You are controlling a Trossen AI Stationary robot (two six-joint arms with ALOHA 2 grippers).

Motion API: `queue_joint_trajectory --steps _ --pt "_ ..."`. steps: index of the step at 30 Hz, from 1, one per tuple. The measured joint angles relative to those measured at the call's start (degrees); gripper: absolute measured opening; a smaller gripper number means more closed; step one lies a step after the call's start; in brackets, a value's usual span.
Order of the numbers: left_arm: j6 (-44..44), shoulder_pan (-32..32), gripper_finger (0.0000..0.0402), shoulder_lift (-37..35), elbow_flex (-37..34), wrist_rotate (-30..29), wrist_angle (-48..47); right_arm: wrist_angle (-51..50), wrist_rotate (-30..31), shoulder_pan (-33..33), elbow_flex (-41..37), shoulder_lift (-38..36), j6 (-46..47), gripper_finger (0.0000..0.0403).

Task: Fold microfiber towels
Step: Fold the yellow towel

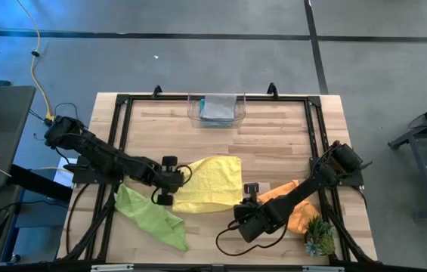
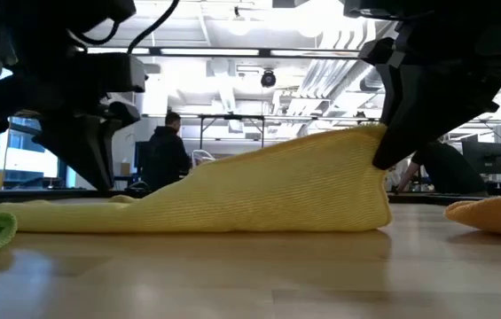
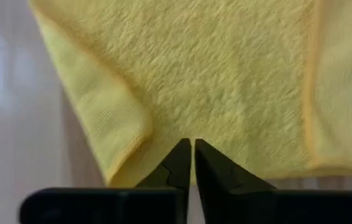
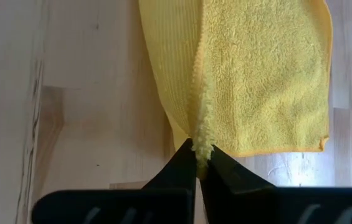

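High view: the yellow towel (image 1: 209,183) lies near the table (image 1: 273,140) centre, its long axis running across the table between the two arms. The left gripper (image 1: 174,181) sits at the towel's left edge; the right gripper (image 1: 245,204) sits at its lower right corner, so each arm is nearest its own end of the cloth. The lime green towel (image 1: 153,214) lies crumpled beside the left arm, the orange towel (image 1: 298,208) partly under the right arm next to the plant (image 1: 320,240), and the clear bin (image 1: 216,109) stands at the far edge with folded cloth inside. Low view: the yellow towel (image 2: 232,195) rises from flat on one side to a lifted peak on the other, where a dark gripper meets its raised corner; the other end rests on the wood. Left wrist view: the left gripper (image 3: 192,146) has its fingers pressed together with the tips at the towel's edge; whether any cloth is caught between them cannot be told, and the yellow towel (image 3: 213,81) extends directly ahead of the tips. Right wrist view: the right gripper (image 4: 202,152) pinches a raised ridge of the yellow towel (image 4: 269,81), which runs straight away from the fingertips. Judgement: the fold depends on the right-held corner travelling across the long axis toward the opposite edge.
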Motion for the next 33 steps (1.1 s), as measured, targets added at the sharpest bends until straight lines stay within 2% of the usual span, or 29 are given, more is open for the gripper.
queue_joint_trajectory --steps 4,15,18,22,26,29,33 --pt "0.8 1.4 0.0012 0.2 -0.4 1.2 1.4 0.4 0.3 0.0 0.0 0.0 -0.7 0.0000" --pt "4.3 7.9 0.0001 0.2 -0.5 -8.8 2.1 0.4 0.3 0.0 0.0 0.0 -0.9 0.0000" --pt "6.0 9.7 0.0000 -1.3 0.2 -9.3 2.5 0.4 0.3 0.0 0.0 0.0 -1.3 0.0000" --pt "8.0 10.6 0.0000 -5.4 1.1 -5.8 2.0 0.5 0.3 0.0 0.0 0.0 -1.4 0.0000" --pt "8.6 10.5 0.0000 -9.0 0.7 3.2 -0.3 0.7 0.3 0.0 0.0 0.0 -2.0 0.0000" --pt "8.2 10.5 0.0000 -9.0 -0.9 8.1 -0.7 0.8 0.3 0.0 0.0 0.0 -2.4 0.0000" --pt "8.2 10.4 0.0000 -5.4 -3.4 9.5 1.6 1.1 0.3 -0.1 0.0 0.0 -2.4 0.0000"
